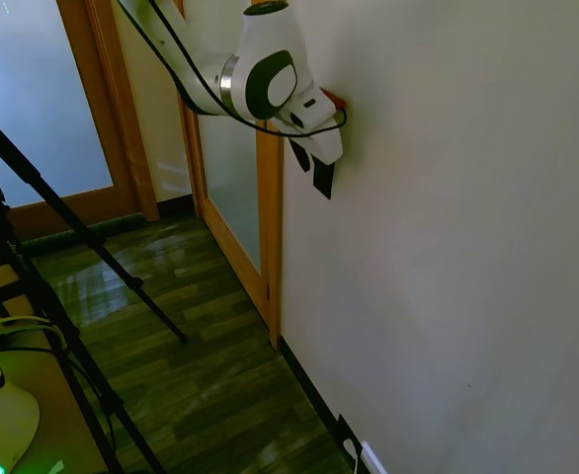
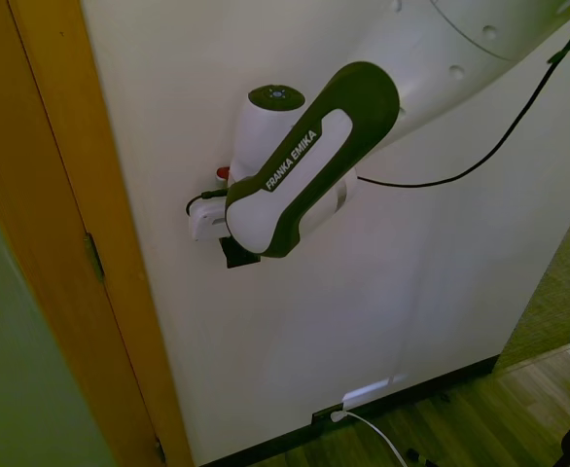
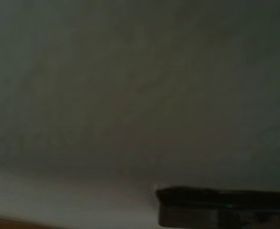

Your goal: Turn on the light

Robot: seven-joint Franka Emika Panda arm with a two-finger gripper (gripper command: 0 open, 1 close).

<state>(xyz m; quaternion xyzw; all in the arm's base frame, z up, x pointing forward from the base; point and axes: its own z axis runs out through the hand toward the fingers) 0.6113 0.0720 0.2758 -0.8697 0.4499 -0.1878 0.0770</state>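
The gripper [image 1: 314, 163] at the end of the white arm [image 1: 260, 79] is pressed up close to a pale wall [image 1: 448, 247], high up beside a wooden door frame [image 1: 268, 227]. In the first outside view its black fingers show below the white hand, standing apart, so it is open.

The small flat black shape just below the white hand is one of the gripper's own fingers. In the second outside view a black finger [image 2: 238, 253] peeks out under the arm's last link. In the blurred wrist view a dark finger shows against the wall at close range. Whether the gripper touches the light switch cannot be told.

Beside the gripper, on the far side of the door frame, is a frosted glass door [image 1: 232, 188].

Well below the gripper, a dark baseboard [image 1: 309, 390] runs along the foot of the wall, with a small white outlet plate [image 2: 368, 393] and a white cord [image 2: 382, 443] near it. Beneath that lies dark wood-plank flooring [image 1: 210, 346].
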